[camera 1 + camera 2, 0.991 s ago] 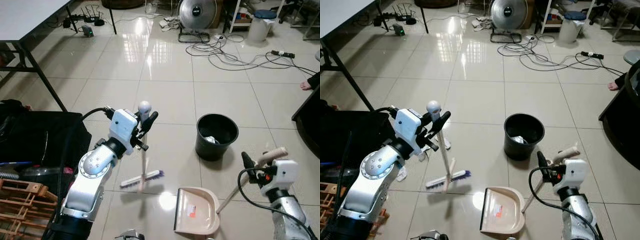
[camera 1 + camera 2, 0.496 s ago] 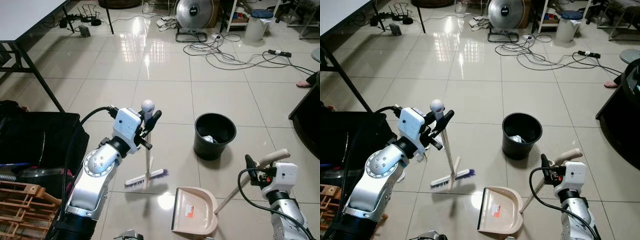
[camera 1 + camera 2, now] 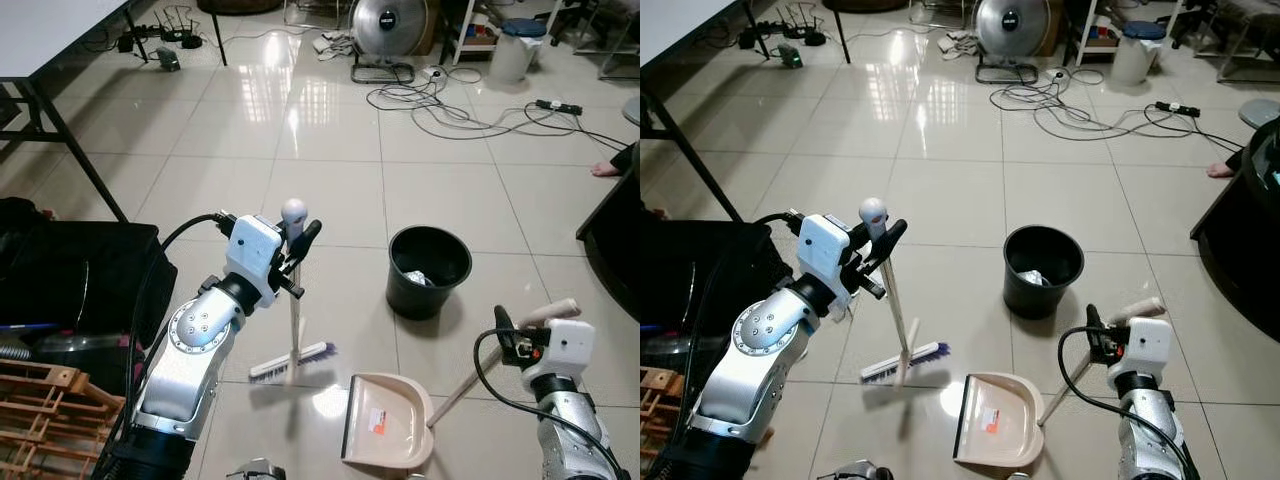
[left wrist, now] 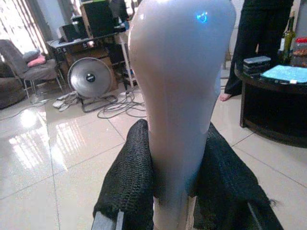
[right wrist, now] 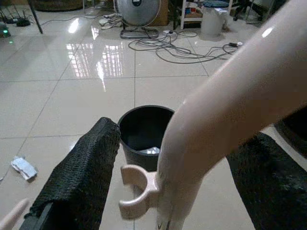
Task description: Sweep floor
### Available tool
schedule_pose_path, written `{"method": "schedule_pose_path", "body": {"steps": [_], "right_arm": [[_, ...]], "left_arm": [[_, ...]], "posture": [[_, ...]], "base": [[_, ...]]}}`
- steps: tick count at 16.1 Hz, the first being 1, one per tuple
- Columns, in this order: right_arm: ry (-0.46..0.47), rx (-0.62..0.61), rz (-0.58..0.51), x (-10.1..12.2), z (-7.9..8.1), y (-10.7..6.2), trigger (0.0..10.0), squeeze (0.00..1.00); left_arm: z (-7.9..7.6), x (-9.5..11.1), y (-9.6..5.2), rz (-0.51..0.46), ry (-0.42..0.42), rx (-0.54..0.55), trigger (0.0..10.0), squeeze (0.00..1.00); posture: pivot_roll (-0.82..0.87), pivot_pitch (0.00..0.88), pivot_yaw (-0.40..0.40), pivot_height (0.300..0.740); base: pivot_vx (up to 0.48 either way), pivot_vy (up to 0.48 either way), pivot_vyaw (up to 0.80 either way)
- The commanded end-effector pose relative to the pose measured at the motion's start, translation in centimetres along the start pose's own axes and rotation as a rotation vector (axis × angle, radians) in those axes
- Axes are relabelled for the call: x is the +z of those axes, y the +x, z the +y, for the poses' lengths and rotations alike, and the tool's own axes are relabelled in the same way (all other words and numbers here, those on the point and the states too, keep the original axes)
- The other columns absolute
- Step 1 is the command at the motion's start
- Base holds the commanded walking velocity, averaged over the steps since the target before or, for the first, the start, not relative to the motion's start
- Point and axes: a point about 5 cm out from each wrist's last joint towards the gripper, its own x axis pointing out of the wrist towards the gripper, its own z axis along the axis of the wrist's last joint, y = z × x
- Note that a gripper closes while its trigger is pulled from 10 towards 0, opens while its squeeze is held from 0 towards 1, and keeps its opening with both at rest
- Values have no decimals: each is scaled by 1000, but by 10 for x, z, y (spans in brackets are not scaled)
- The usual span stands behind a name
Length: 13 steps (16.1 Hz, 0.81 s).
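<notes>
My left gripper (image 3: 297,238) is shut on the rounded top of the broom handle (image 4: 180,96), its black fingers (image 4: 129,187) on either side. The broom stands almost upright, with its purple-bristled head (image 3: 290,360) on the tiles. A little to the right of the head lies the beige dustpan (image 3: 385,435), flat on the floor. Its long handle (image 3: 465,380) slants up into my right gripper (image 3: 520,335), which is open around it. In the right wrist view the pale handle (image 5: 225,105) passes between the fingers (image 5: 79,167).
A black bin (image 3: 428,270) holding crumpled paper stands just behind the dustpan. A black bag (image 3: 70,280) and a wooden rack (image 3: 50,410) lie at left, in front of a table (image 3: 50,30). A fan (image 3: 385,25), cables (image 3: 470,105) and a person's foot (image 3: 610,168) are further back.
The broom has come more upright and its head has slid slightly right, toward the dustpan. The left gripper keeps its hold, and the camera has shifted a little.
</notes>
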Motion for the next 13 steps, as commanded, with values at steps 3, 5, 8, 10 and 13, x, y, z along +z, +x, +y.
{"method": "schedule_pose_path", "body": {"steps": [3,5,8,10,13], "right_arm": [[-43,37,-9,5,0,5,10000,0],[-47,67,10,5,3,7,10000,0],[-69,80,19,5,1,8,10000,0],[-74,93,23,5,0,8,4745,0],[-82,99,39,4,-4,7,0,0]], "left_arm": [[6,10,-1,-32,48,20,10000,0],[9,9,-2,-28,51,30,10000,0],[9,7,-7,-10,36,25,10000,0],[9,4,-9,7,2,20,10000,0],[11,-1,-13,29,-33,-1,10000,0]], "posture": [[104,69,26,740],[111,70,23,740],[110,72,25,740],[112,77,27,740],[112,78,31,740]], "base": [[0,0,0],[0,0,0],[0,0,0],[0,0,0],[0,0,0]]}}
